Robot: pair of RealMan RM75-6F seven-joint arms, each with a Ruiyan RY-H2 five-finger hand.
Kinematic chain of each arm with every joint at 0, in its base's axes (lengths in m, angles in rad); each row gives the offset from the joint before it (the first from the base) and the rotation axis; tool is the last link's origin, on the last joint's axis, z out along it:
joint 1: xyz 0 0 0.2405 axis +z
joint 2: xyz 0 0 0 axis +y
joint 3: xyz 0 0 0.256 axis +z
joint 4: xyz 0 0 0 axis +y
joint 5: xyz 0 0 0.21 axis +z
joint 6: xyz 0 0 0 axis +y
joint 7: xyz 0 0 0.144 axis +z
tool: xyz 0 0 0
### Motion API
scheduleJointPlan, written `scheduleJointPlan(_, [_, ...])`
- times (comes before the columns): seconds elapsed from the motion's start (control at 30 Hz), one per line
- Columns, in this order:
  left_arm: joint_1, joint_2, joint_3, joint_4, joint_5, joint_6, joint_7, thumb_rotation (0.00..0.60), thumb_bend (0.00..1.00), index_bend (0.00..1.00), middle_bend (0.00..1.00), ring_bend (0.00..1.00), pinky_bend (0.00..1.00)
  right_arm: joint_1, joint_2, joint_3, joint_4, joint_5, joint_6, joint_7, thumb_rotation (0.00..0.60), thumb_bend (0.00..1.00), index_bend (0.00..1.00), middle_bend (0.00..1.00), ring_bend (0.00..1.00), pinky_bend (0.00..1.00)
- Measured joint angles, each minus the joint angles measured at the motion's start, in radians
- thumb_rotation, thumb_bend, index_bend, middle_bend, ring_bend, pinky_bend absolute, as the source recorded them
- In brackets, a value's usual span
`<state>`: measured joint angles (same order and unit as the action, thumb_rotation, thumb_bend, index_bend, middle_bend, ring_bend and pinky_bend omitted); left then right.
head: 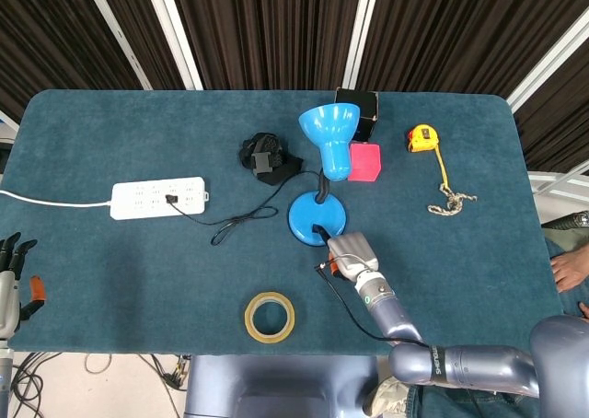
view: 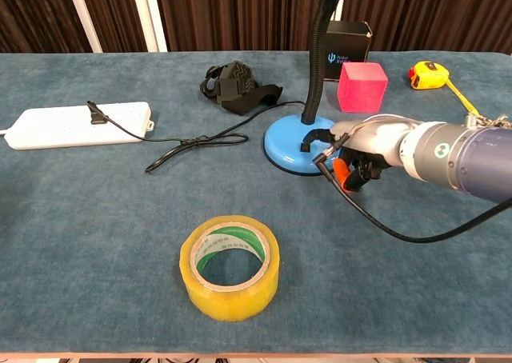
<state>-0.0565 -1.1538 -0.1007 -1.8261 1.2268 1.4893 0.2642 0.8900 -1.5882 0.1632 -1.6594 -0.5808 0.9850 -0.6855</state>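
Observation:
A blue desk lamp stands mid-table, its round base [head: 315, 220] [view: 290, 149] under a bent neck and blue shade [head: 329, 137]. My right hand [head: 349, 253] [view: 364, 145] lies at the base's near right edge. Its fingers are curled in and one dark fingertip [view: 310, 141] rests on the small black switch. It grips nothing; a black cable trails from it toward the table's front. My left hand [head: 11, 284] hangs off the table's front left corner, fingers apart and holding nothing. The lamp's black cord runs left to a white power strip [head: 158, 198] [view: 76, 123].
A yellow tape roll [head: 269, 316] [view: 230, 265] lies near the front edge. A black strap bundle [head: 267, 157] [view: 236, 85] sits left of the lamp. Behind the lamp are a pink cube [head: 365, 161] [view: 362, 86] and a black box [head: 357, 103]. A yellow tape measure [head: 421, 138] is at the far right.

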Motion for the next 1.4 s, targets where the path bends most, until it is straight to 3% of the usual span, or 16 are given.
scheduleJointPlan(1.17, [-0.001, 0.0, -0.001, 0.007, 0.001, 0.003, 0.0, 0.6, 0.64, 0.15, 0.02, 0.0, 0.0, 0.042, -0.015, -0.058, -0.034, 0.032, 0.028, -0.031, 0.6, 0.86, 0.04, 0.74, 0.81, 1.0])
scheduleJointPlan(1.23, [-0.001, 0.0, -0.001, 0.007, 0.001, 0.003, 0.0, 0.6, 0.64, 0.15, 0.02, 0.0, 0.0, 0.038, -0.012, -0.056, -0.041, 0.026, 0.044, -0.028, 0.6, 0.86, 0.03, 0.72, 0.8, 1.0])
scheduleJointPlan(1.4, [-0.001, 0.0, 0.0, 0.006, 0.001, 0.003, 0.002, 0.6, 0.64, 0.15, 0.02, 0.0, 0.0, 0.016, 0.029, -0.042, -0.104, -0.007, 0.102, -0.005, 0.6, 0.86, 0.01, 0.51, 0.64, 1.0])
